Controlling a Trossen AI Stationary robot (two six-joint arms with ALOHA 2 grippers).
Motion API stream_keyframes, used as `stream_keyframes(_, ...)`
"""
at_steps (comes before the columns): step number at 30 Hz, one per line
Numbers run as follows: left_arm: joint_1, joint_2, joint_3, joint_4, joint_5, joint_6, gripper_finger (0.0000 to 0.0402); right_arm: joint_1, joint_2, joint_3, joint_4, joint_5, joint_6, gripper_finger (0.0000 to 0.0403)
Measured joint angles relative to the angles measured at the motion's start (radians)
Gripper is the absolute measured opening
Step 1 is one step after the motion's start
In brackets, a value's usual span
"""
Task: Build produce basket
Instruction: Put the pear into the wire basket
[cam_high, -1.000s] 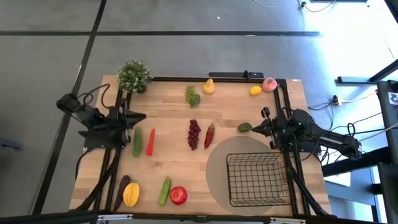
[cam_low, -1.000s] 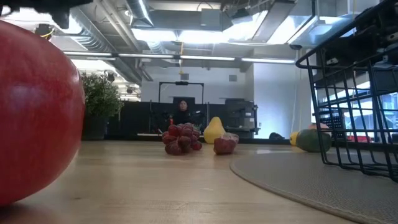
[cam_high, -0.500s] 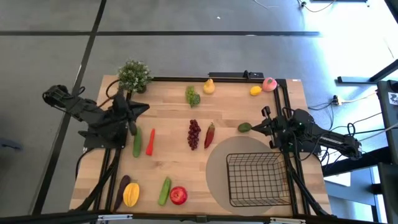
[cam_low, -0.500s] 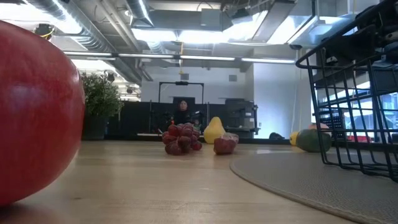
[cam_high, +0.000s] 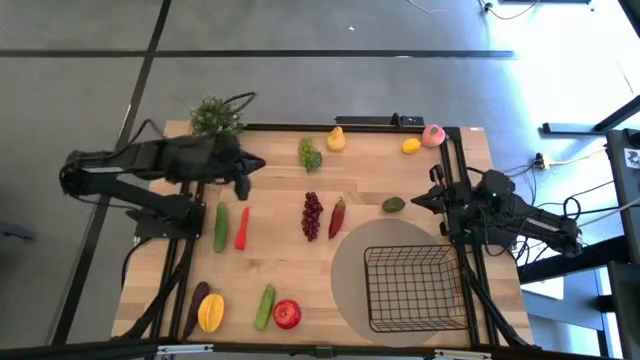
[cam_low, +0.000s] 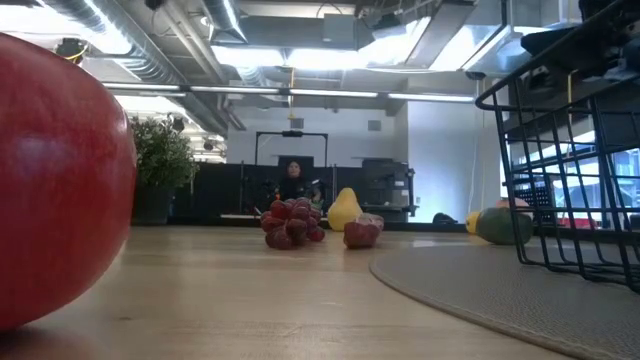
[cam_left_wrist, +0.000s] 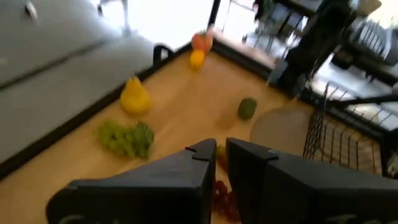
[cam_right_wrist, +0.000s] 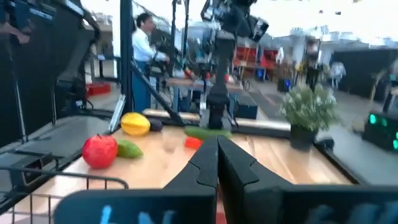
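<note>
The black wire basket (cam_high: 418, 288) stands on a round grey mat (cam_high: 350, 262) at the near right. Produce lies loose on the wood: pear (cam_high: 337, 138), green grapes (cam_high: 310, 154), lemon (cam_high: 411, 145), peach (cam_high: 432, 135), avocado (cam_high: 393, 205), dark red grapes (cam_high: 312, 215), cucumber (cam_high: 220, 227), carrot (cam_high: 241, 227), mango (cam_high: 211, 313) and apple (cam_high: 287, 314). My left gripper (cam_high: 258, 163) (cam_left_wrist: 221, 152) hangs above the far left of the table, left of the green grapes, with only a slit between its empty fingers. My right gripper (cam_high: 416, 200) (cam_right_wrist: 217, 149) is shut and empty beside the avocado.
A potted plant (cam_high: 212, 117) stands at the far left corner, close under my left arm. A second cucumber (cam_high: 265, 307) and an eggplant (cam_high: 196, 303) lie at the near left. A red pepper (cam_high: 338, 215) lies beside the dark grapes. A black rail (cam_high: 380, 122) runs along the far edge.
My left arm has unfolded and risen, carrying its gripper up and toward the table's far and right side, out over the wood; the gripper has turned as it went. My right gripper has risen slightly. No produce has moved.
</note>
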Motion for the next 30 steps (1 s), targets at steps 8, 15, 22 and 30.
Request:
stream_keyframes(8, 0.279, 0.190, 0.026, 0.031, 0.319, 0.000, 0.0027, 0.000, 0.141, 0.219, -0.247, 0.147, 0.055, 0.0000)
stream_keyframes(15, 0.450, 0.320, 0.027, 0.220, 0.577, 0.001, 0.0027, 0.000, 0.347, 0.369, -0.272, 0.246, 0.163, 0.0000)
stream_keyframes(22, 0.547, 0.439, 0.027, 0.386, 0.765, -0.028, 0.0028, 0.000, 0.532, 0.487, -0.319, 0.341, 0.313, 0.0000)
stream_keyframes(30, 0.581, 0.540, 0.027, 0.435, 0.745, -0.263, 0.0027, -0.009, 0.647, 0.549, -0.318, 0.394, 0.375, 0.0000)
